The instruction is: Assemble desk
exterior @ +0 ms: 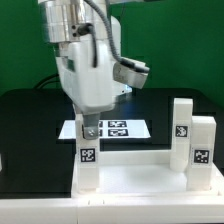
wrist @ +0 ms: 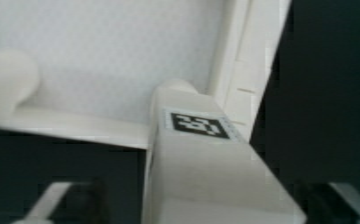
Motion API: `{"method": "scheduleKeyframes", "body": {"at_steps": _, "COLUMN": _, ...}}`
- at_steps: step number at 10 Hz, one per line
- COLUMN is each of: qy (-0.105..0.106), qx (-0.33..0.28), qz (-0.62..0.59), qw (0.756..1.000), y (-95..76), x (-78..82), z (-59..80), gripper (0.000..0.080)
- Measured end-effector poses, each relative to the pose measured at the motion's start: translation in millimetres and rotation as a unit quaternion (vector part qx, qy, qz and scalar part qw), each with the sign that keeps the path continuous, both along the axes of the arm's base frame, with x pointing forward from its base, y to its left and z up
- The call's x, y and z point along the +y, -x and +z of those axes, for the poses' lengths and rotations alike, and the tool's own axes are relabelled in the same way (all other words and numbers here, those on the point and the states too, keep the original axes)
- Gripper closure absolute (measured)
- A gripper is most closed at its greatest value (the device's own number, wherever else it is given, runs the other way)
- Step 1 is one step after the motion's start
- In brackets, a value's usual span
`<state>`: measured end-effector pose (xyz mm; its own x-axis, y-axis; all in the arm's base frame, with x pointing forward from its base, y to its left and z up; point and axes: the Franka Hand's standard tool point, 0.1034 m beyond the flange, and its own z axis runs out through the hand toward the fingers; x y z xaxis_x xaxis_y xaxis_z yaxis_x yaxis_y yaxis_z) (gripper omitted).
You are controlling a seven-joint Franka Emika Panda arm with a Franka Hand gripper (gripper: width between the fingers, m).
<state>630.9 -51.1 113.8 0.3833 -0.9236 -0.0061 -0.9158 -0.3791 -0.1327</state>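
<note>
Plastic, white and rigid: in the exterior view we see the rimmed rectangular desk tabletop point(exterior: 135, 180) on the black table with three blocky tagged legs upright, gripper point(exterior: 90, 131) over the nearest leg point(exterior: 87, 160). Wrist view: leg point(wrist: 203, 160) between the fingers; we cannot tell their closure. We judge it light, slippery; grasp flat sides.

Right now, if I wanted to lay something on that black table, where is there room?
Bare black table lies at the exterior view's left, beside the marker board. It is crowded at the front: the gripper is on a leg in the tabletop; two more legs stand at the right.
</note>
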Motion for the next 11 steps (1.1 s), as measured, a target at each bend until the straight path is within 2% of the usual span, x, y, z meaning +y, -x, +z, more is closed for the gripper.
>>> {"method": "scheduleKeyframes", "body": {"at_steps": 1, "qy": 0.008, "qx": -0.005, "qz": 0.068, "qw": 0.998, "y": 0.4, "x": 3.0, "z": -0.9, "gripper": 0.0229}}
{"method": "scheduleKeyframes", "body": {"at_steps": 2, "qy": 0.014, "qx": -0.008, "qz": 0.097, "qw": 0.995, "y": 2.1, "x": 4.4, "z": -2.7, "gripper": 0.0166}}
{"method": "scheduleKeyframes", "body": {"at_steps": 4, "qy": 0.023, "qx": -0.011, "qz": 0.162, "qw": 0.986, "y": 2.1, "x": 2.2, "z": -3.1, "gripper": 0.0155}}
{"method": "scheduleKeyframes", "body": {"at_steps": 5, "qy": 0.039, "qx": -0.015, "qz": 0.240, "qw": 0.970, "y": 0.8, "x": 1.6, "z": -2.5, "gripper": 0.0151}}
{"method": "scheduleKeyframes", "body": {"at_steps": 6, "qy": 0.060, "qx": -0.025, "qz": 0.334, "qw": 0.940, "y": -2.9, "x": 1.5, "z": -0.6, "gripper": 0.0151}}
{"method": "scheduleKeyframes", "body": {"at_steps": 8, "qy": 0.078, "qx": -0.029, "qz": 0.455, "qw": 0.886, "y": -3.2, "x": -2.5, "z": -1.0, "gripper": 0.0151}}
{"method": "scheduleKeyframes", "body": {"at_steps": 10, "qy": 0.076, "qx": -0.028, "qz": 0.439, "qw": 0.895, "y": -3.1, "x": -2.6, "z": -1.3, "gripper": 0.0151}}
{"method": "scheduleKeyframes", "body": {"at_steps": 11, "qy": 0.076, "qx": -0.028, "qz": 0.440, "qw": 0.894, "y": -3.1, "x": -2.8, "z": -1.4, "gripper": 0.0240}}
